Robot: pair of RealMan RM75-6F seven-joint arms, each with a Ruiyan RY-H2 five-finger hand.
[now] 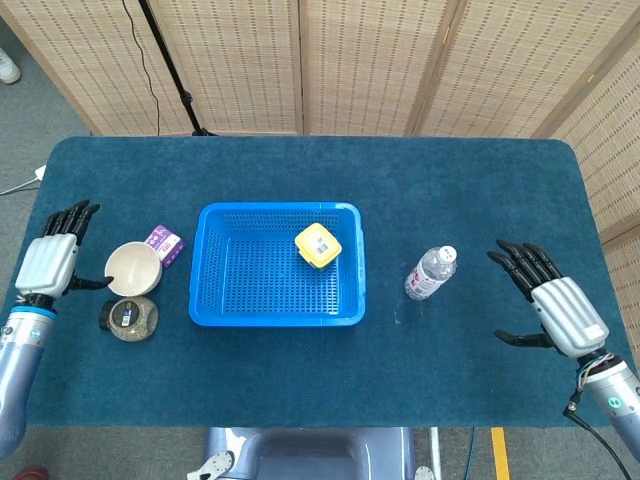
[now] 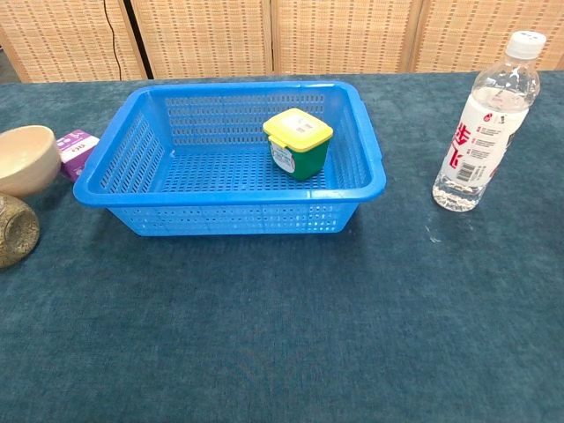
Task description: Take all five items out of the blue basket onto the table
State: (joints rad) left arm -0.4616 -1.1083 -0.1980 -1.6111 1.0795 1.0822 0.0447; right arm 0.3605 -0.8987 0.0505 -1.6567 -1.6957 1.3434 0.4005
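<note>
Both views are evenly and brightly lit from overhead, and only faint, soft shadows are cast. A small glint is seen on the water bottle (image 2: 486,122) at 2 o'clock in the chest view. Focus is kept sharp throughout; little edge distortion is noticed.
</note>
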